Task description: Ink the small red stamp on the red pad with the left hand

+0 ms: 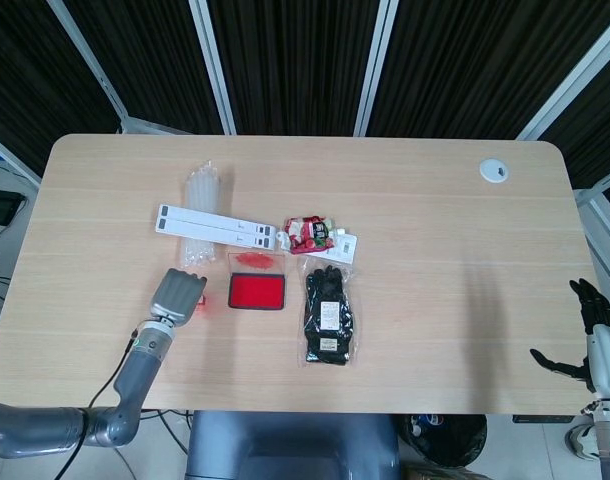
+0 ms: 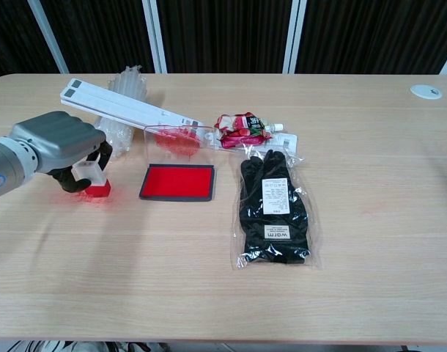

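Note:
My left hand (image 2: 58,147) (image 1: 180,295) grips the small stamp (image 2: 92,180), a clear block with a red base. The stamp stands on the table over a red ink smear, left of the red ink pad (image 2: 178,182) (image 1: 257,292). The pad lies open in its dark tray, with its clear lid (image 2: 175,139) tilted up behind it. In the head view the stamp is mostly hidden under the hand. My right hand (image 1: 597,345) hangs off the table's right front corner with its fingers spread and nothing in them.
A pair of black gloves in a clear bag (image 2: 274,207) lies right of the pad. A red snack packet (image 2: 242,127), a white strip (image 2: 124,104) and a plastic tube bundle (image 2: 123,103) sit behind. A white cable cap (image 2: 426,91) is at the far right.

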You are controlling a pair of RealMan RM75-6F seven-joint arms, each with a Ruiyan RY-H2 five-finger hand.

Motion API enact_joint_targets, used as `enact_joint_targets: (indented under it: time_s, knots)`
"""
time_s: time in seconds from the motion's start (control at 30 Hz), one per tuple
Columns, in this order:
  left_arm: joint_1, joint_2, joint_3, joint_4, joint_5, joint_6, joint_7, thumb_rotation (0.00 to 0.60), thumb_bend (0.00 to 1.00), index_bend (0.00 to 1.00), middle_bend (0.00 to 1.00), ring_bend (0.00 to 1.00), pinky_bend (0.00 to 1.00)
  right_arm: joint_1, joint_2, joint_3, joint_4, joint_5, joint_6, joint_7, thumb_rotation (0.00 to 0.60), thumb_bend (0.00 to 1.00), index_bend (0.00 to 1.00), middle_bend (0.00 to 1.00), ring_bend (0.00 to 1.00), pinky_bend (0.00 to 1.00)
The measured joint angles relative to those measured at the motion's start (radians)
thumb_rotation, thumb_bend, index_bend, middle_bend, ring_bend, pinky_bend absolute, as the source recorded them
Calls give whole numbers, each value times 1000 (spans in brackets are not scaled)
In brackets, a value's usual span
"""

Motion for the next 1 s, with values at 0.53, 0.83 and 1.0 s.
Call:
enact_joint_targets:
  time_s: [0.53,0.83,1.0]
  knots:
    - [3,-26,-11,28,-12,-18,19,600,524,583,599,485,557,0,1,0,1,1,-2,2,600,115,0,0,0,204]
    - [6,-30,-14,35,-15,-23,25,600,501,561,576,468,541,0,1,-1,1,0,-2,0,600,116,0,0,0,204]
    - [6,-31,-16,35,-18,-26,32,600,472,550,567,461,536,0,1,-1,1,-1,-2,-1,600,129,0,0,0,204]
